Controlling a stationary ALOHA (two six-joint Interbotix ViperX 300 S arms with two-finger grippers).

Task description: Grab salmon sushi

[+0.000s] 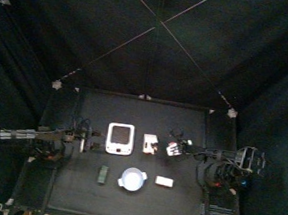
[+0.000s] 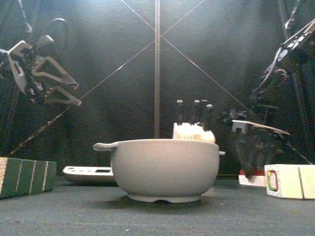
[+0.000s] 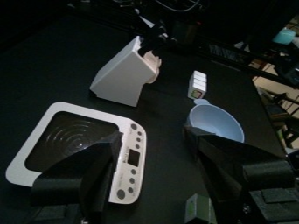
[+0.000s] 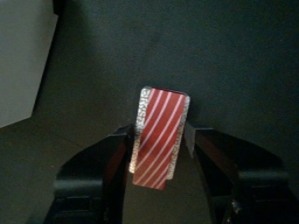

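Small black table (image 1: 92,107) in the middle, hemmed in by black curtains. From the left, left arm (image 1: 21,141) hanging back at the table's left edge, raised above the surface in the front view, left gripper (image 3: 163,179) with jaws spread wide and nothing between them. From the right, right arm (image 1: 220,163) reaching in toward the table's middle. White slab (image 1: 121,138) with a dark square face lying flat left of centre. Pale bowl (image 2: 160,171) near the front edge, upright, large in the front view. White knife block (image 3: 122,70) with dark handles just right of the slab and farther back than the bowl. Green striped block (image 2: 25,177) near the front, left of the bowl; white block (image 1: 165,181) just right of the bowl. Smallest of all, salmon sushi (image 4: 158,137), reddish with pale stripes, right of the knife block, clamped between the two jaws of the right gripper (image 4: 158,147), one jaw pressed to each long side. Not lifted off the table, still resting on it.
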